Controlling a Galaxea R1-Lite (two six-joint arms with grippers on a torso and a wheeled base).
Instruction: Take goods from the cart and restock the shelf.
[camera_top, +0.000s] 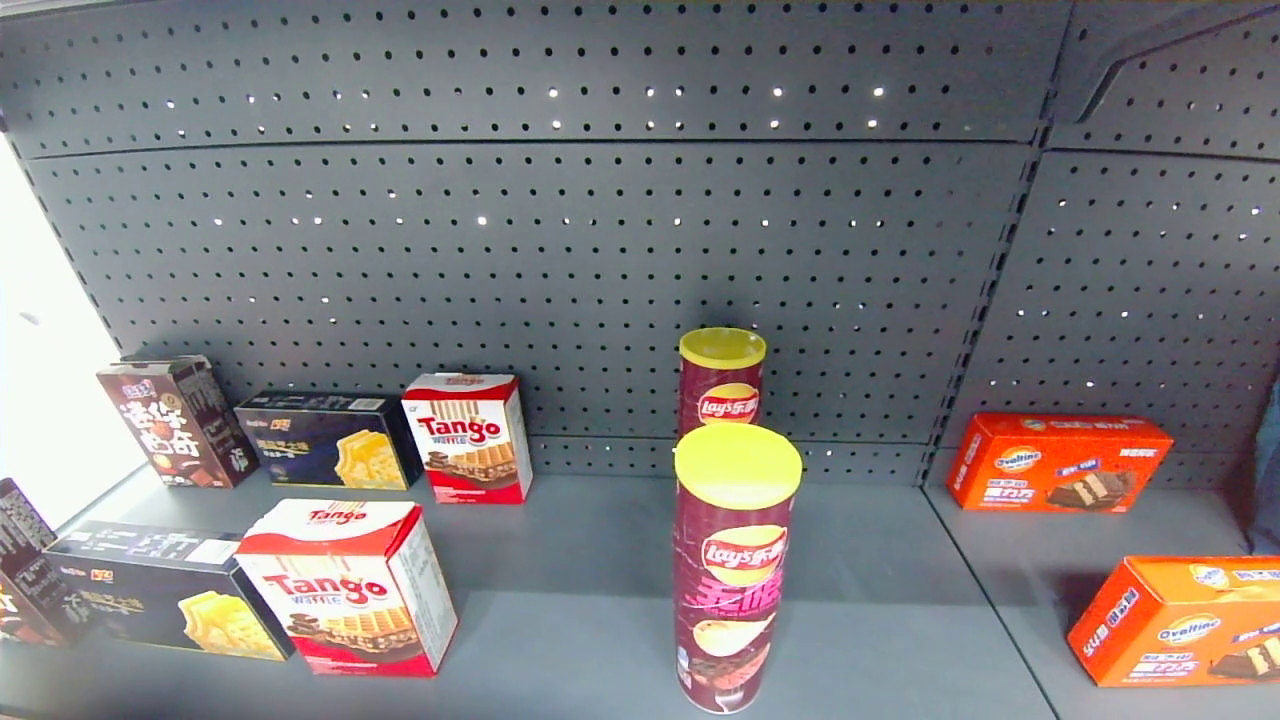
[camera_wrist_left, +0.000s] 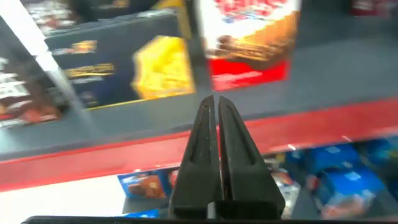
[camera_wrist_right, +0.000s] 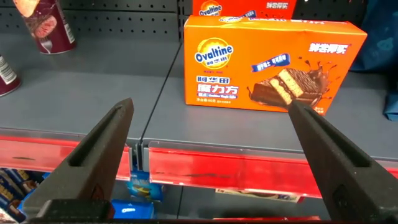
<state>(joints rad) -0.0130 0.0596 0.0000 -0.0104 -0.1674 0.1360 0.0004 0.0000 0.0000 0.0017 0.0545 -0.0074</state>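
Currently on the shelf (camera_top: 600, 560), which is grey and backed by a perforated panel (camera_top: 600, 250):

- Crisp tubes, two, maroon with yellow lids, both upright, near the middle. The front tube (camera_top: 735, 570) stands close to the shelf's edge. The rear tube (camera_top: 720, 385) is right behind it at the panel.
- Wafer boxes, two, red and white, left of the tubes. The front wafer box (camera_top: 350, 590) is turned slightly. The rear wafer box (camera_top: 470, 435) stands at the panel.
- Cracker boxes, two, dark with a yellow picture, lying long side down. The front cracker box (camera_top: 165, 590) is just beside the front wafer box. The rear cracker box (camera_top: 325, 440) is just beside the rear wafer box.
- Brown boxes, two, far left. The rear brown box (camera_top: 175, 420) stands upright. The front brown box (camera_top: 25, 570) is cut by the view's edge.
- Orange boxes, two, in the right-hand bay. The rear orange box (camera_top: 1055, 462) is at the panel and the front orange box (camera_top: 1185, 620) is near the edge.

Left gripper (camera_wrist_left: 216, 101): fingers pressed flat together, in front of the shelf's red edge strip (camera_wrist_left: 93, 155), facing the front cracker and wafer boxes. This view is blurred. Blue packets (camera_wrist_left: 342, 174) lie on the level below.

Right gripper (camera_wrist_right: 208, 115): fingers spread wide, before the red strip, facing the front orange box and apart from it.
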